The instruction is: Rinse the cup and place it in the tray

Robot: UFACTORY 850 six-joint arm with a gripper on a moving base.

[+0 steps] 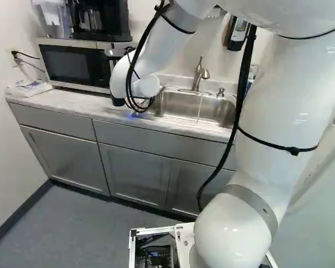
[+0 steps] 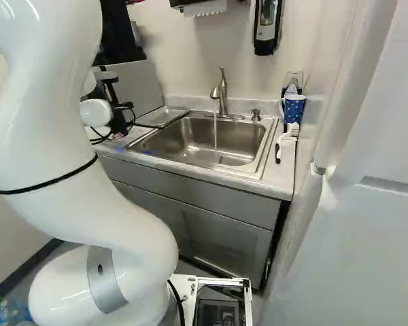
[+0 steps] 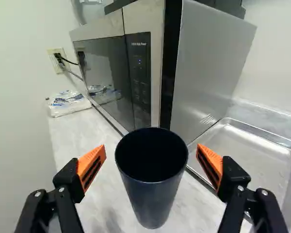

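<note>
Dark cup (image 3: 152, 194) upright, long axis vertical, mouth facing up, hand (image 2: 120, 121) spread, fingers either side

White rounded arm (image 1: 285, 100), black looping cables (image 1: 245, 72), black zip ties (image 1: 293, 151), grey joint band (image 2: 105, 280)

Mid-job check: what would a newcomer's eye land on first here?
Probably the big white arm, filling the right of the left base view. Next, the dark cup, upright on the counter between the open fingers of the gripper. Then the faucet in the right base view, running a thin stream into the sink.
</note>
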